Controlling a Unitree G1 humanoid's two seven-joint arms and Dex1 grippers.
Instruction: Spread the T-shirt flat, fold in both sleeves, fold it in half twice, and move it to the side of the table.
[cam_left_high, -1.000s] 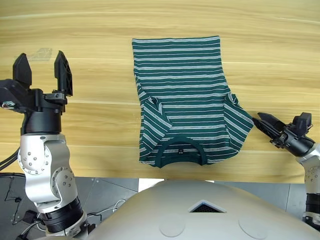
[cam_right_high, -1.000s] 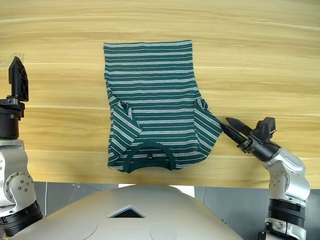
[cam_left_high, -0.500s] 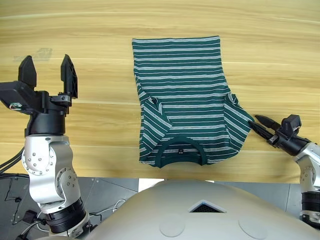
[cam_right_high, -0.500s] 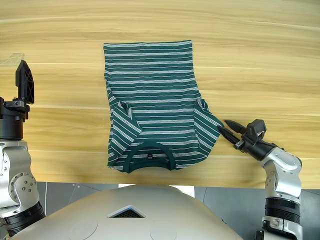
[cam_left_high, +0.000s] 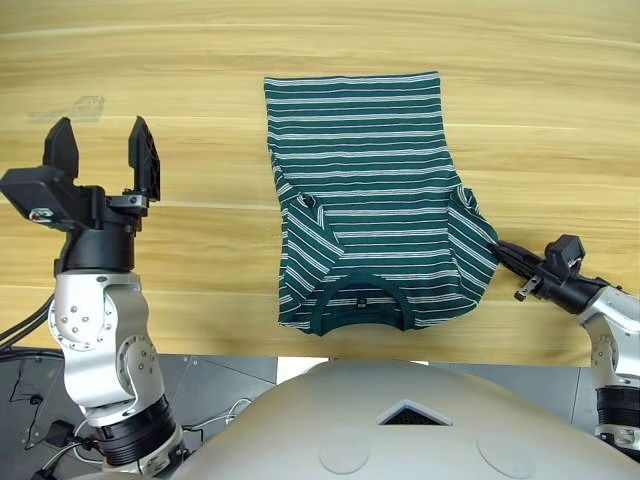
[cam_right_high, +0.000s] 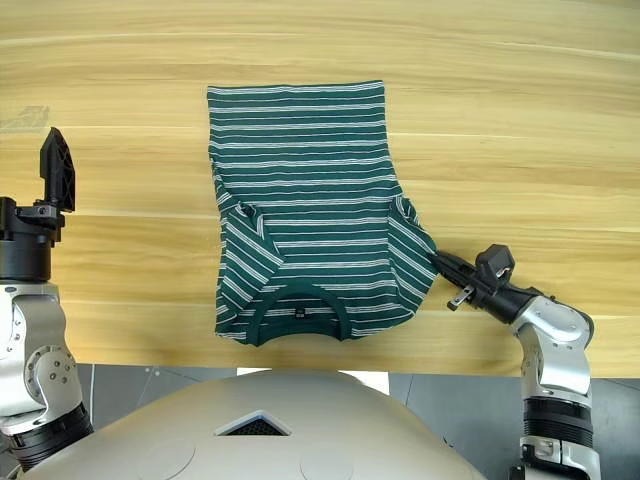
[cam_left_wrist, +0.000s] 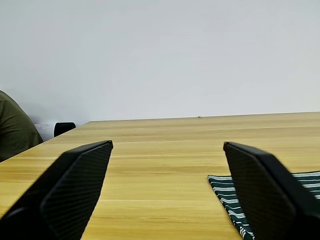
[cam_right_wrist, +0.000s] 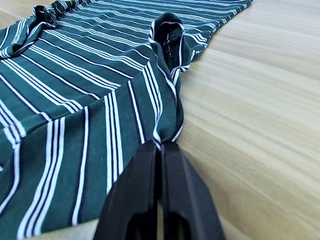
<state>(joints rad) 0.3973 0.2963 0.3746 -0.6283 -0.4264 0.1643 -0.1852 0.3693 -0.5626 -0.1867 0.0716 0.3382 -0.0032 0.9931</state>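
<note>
A dark green T-shirt (cam_left_high: 370, 200) with white stripes lies in the middle of the wooden table (cam_left_high: 150, 60), collar toward the front edge and only the left sleeve folded in. My right gripper (cam_left_high: 499, 250) lies low on the table at the shirt's right side. Its fingers are shut, and the tips pinch the fabric edge of the right sleeve (cam_right_wrist: 165, 100). My left gripper (cam_left_high: 100, 135) hangs open above bare wood, well left of the shirt, with nothing between its fingers (cam_left_wrist: 80, 185).
Bare wood stretches left, right and behind the shirt. The table's front edge (cam_left_high: 200, 352) runs just below the collar. A white wall (cam_left_wrist: 160, 50) stands past the table's far end.
My right gripper has slid left up to the shirt's right edge and closed its fingers there. My left gripper has dropped a little and drifted slightly toward the shirt.
</note>
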